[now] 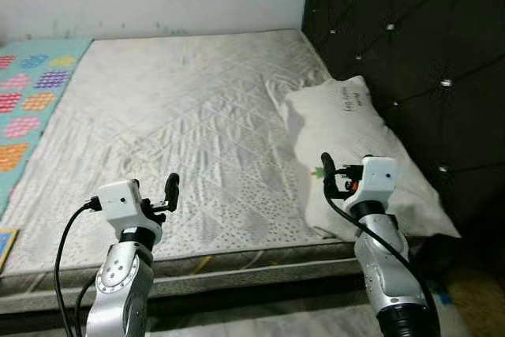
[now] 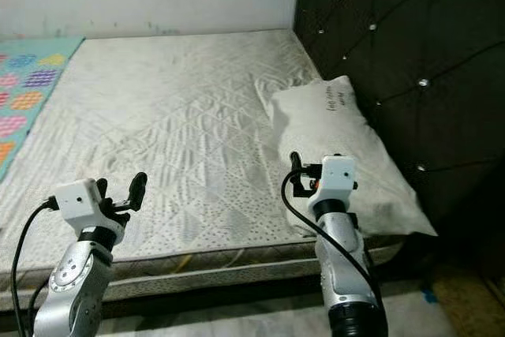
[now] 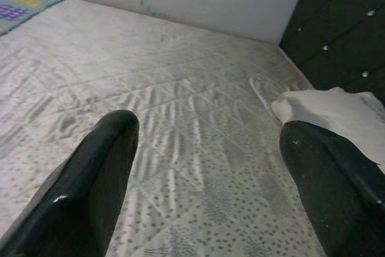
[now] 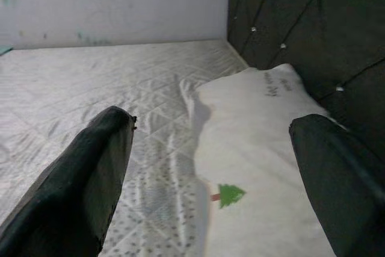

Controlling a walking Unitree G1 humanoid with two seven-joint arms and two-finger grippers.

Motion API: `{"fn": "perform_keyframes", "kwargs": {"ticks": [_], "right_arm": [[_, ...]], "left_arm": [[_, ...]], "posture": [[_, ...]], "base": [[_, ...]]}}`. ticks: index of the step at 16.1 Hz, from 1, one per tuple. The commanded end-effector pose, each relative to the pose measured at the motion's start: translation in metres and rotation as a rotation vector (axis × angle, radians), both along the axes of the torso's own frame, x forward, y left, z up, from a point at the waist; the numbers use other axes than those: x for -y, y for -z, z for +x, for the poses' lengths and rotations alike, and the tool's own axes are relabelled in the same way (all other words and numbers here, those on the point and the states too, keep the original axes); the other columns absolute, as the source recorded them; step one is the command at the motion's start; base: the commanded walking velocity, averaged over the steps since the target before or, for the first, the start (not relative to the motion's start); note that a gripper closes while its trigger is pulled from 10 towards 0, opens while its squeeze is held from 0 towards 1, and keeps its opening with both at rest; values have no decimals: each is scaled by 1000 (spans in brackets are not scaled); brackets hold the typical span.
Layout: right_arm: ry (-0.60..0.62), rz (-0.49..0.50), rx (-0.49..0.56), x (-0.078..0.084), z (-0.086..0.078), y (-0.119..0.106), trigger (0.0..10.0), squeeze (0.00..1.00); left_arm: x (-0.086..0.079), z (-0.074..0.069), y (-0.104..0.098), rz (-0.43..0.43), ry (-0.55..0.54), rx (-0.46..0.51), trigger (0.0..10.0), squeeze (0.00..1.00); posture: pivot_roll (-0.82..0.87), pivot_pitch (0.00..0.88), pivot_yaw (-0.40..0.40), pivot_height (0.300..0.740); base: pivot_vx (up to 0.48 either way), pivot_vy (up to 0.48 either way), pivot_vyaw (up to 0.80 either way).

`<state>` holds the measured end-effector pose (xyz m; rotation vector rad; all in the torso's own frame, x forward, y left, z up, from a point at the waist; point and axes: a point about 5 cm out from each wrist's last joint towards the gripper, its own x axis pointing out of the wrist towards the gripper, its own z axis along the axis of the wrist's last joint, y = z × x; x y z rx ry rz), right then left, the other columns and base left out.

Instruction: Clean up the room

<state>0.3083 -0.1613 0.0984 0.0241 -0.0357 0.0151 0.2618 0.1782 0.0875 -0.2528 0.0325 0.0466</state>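
In the left eye view, the pillow lies on the mattress at the robot's right, against the dark headboard. Its long axis runs away from the robot, along the headboard. The right gripper hovers at its near end, so the right arm is clearly the nearer one. The left gripper hangs over the near mattress edge, well apart from the pillow.

The right eye view gives the same layout.

In the left wrist view, the fingers stand wide apart, holding nothing; the pillow shows far off to one side.

In the right wrist view, the fingers are also spread (nothing between them), and the pillow with a small green tree print lies just ahead.
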Motion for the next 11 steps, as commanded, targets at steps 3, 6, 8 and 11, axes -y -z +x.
{"fn": "perform_keyframes", "kwargs": {"ticks": [3, 6, 8, 11], "right_arm": [[-5, 0, 14, -3, 2, -2, 10000, 0], [6, 2, 16, -1, 2, -2, 10000, 0], [8, 4, 15, -1, 2, -1, 10000, 0], [9, 4, 19, -1, 2, -1, 10000, 0]], "left_arm": [[-2, 1, -2, 5, 10, -1, 10000, 0], [2, 1, -1, -2, 15, -3, 10000, 0], [3, 1, -1, -11, 23, -6, 10000, 0], [3, 2, -2, -11, 32, 0, 10000, 0]], "posture": [[-28, 28, 60, 740], [-30, 25, 65, 740], [-30, 25, 65, 740], [-34, 24, 70, 740]], "base": [[0, 0, 0], [0, 0, 0], [0, 0, -256], [0, 91, -646]]}}
